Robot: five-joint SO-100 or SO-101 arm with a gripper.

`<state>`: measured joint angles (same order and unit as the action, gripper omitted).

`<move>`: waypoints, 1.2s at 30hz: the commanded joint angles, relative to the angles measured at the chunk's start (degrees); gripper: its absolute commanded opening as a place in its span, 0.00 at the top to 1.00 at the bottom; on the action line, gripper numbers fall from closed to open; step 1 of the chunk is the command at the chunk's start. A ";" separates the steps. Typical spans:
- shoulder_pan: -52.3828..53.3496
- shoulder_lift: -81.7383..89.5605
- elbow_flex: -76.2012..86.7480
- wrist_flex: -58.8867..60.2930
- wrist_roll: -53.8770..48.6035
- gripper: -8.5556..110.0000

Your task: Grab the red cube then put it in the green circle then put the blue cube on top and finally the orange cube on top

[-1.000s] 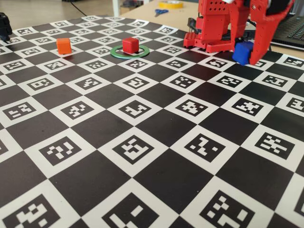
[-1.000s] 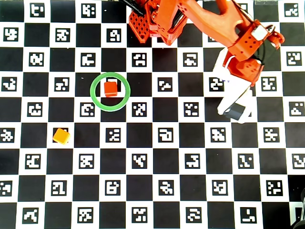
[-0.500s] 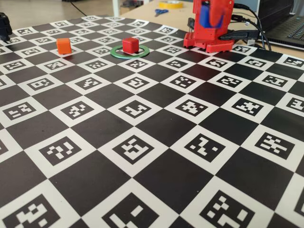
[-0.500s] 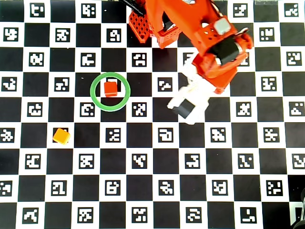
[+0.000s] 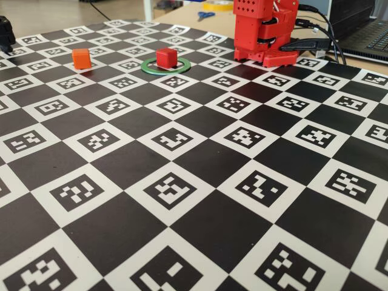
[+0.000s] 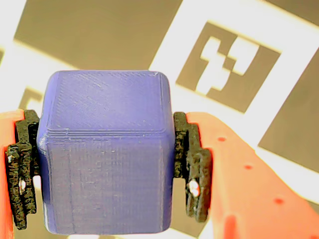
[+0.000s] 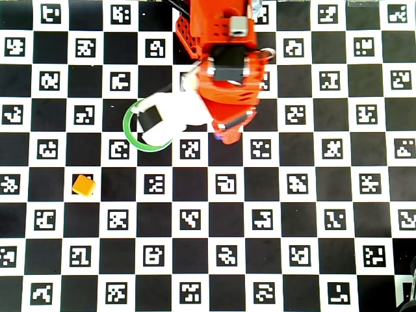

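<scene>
In the wrist view the blue cube (image 6: 107,154) fills the middle, with my gripper (image 6: 105,172) shut on it and the black pads (image 6: 192,169) pressing its two sides. Seen from overhead, the gripper (image 7: 151,118) hangs to the right of the green circle (image 7: 129,132), the cube showing as a bit of blue at the tip of the red fingers, and the pale wrist camera part hides the red cube in the circle. The fixed view shows the red cube (image 5: 166,57) sitting inside the green circle (image 5: 150,66). The orange cube (image 5: 80,58) (image 7: 84,186) rests alone on the board, left of the ring in the fixed view.
The red arm base (image 5: 267,36) (image 7: 195,32) stands at the board's far edge. Behind it lie scissors (image 5: 205,15), a tape roll (image 5: 218,5), cables and a laptop (image 5: 370,36). A dark object (image 5: 5,33) sits at the far left corner.
The arm has swung left in the overhead view, carrying the blue cube from the right side to the middle, still right of the green circle. In the fixed view the gripper has left the frame.
</scene>
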<state>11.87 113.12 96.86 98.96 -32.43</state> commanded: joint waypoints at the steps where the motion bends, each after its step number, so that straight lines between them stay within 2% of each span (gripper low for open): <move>1: 7.12 4.13 -0.70 -0.26 -3.16 0.89; 6: 16.26 4.31 3.34 -4.39 -8.53 0.89; 12: 21.80 5.62 10.02 -8.61 -11.51 0.89; 36: 27.95 7.21 28.83 -26.37 -13.89 0.89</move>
<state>38.85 117.25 125.77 74.62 -45.88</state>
